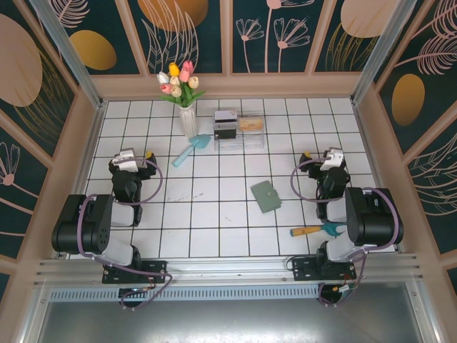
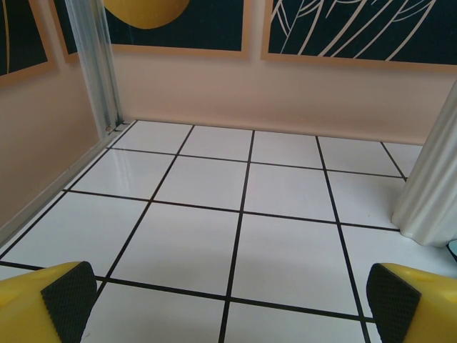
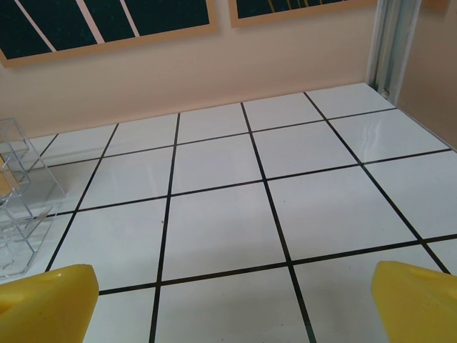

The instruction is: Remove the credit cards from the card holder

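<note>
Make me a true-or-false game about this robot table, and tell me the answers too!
1. The green card holder lies folded shut on the table. True.
2. The right gripper is holding the card holder. False: it is open and holds nothing.
3. The tulips stand in a white vase. True.
4. The left gripper is shut. False: its jaws stand wide open.
5. The card holder lies nearer the left arm. False: it lies nearer the right arm.
</note>
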You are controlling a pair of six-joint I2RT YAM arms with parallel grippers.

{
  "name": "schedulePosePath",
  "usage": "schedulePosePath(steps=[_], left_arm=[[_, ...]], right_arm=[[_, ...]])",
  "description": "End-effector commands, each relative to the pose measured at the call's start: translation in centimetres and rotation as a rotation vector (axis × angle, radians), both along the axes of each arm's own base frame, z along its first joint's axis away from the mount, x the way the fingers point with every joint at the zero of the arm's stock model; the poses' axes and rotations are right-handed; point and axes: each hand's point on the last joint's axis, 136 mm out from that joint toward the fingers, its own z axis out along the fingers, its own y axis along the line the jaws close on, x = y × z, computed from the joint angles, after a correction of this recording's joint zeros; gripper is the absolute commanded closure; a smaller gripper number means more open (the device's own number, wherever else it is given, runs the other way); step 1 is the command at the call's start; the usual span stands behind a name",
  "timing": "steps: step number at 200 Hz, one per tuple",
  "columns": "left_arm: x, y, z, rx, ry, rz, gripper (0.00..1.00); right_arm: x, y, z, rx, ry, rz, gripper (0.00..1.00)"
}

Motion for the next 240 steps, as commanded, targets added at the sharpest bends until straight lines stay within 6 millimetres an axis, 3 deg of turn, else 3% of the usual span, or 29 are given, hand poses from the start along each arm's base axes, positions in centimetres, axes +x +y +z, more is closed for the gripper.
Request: schedulePosePath(steps=[1,51,79,105,130,159,181,205,240], left_arm=[[0.4,-0.1,0.7,-0.004,-0.027,-0.013,0.01],[0.4,-0.3,0.8,0.000,-0.029,-0.028,0.01],[0.8,-0.4,1.5,0.001,-0.013,-0.030,0.01],[1.0,-0.4,3.2,-0.001,0.009,-0.032,0.01],[1.5,0.0,5.2,-0.053,0.062,0.000,0.01],[1.8,0.1,8.4,-0.174,0.083,0.030,0.01],[1.7,0.2,10.0,-0.330,0.124,0.072,0.01],[2.0,-0.8,11.0,-0.345,0.228,0.036,0.01],[2.0,-1.0,12.4,-0.364,0.201,0.020,0.01]], right_arm=[[0.3,0.0,0.4,-0.014,-0.016,0.014,0.01],[0.2,0.1,0.4,-0.014,-0.019,0.017,0.01],[0.5,-0.1,2.0,-0.017,-0.019,0.000,0.01],[0.8,-0.5,4.2,-0.008,0.012,-0.067,0.01],[0.9,-1.7,5.7,0.121,0.093,-0.186,0.01],[1.0,-0.7,6.6,0.247,0.256,-0.189,0.01],[0.8,1.6,6.6,0.375,0.351,-0.109,0.01],[0.3,5.3,6.0,0.550,0.454,0.014,0.01],[-2.0,11.0,3.2,0.514,0.643,0.075,0.01]])
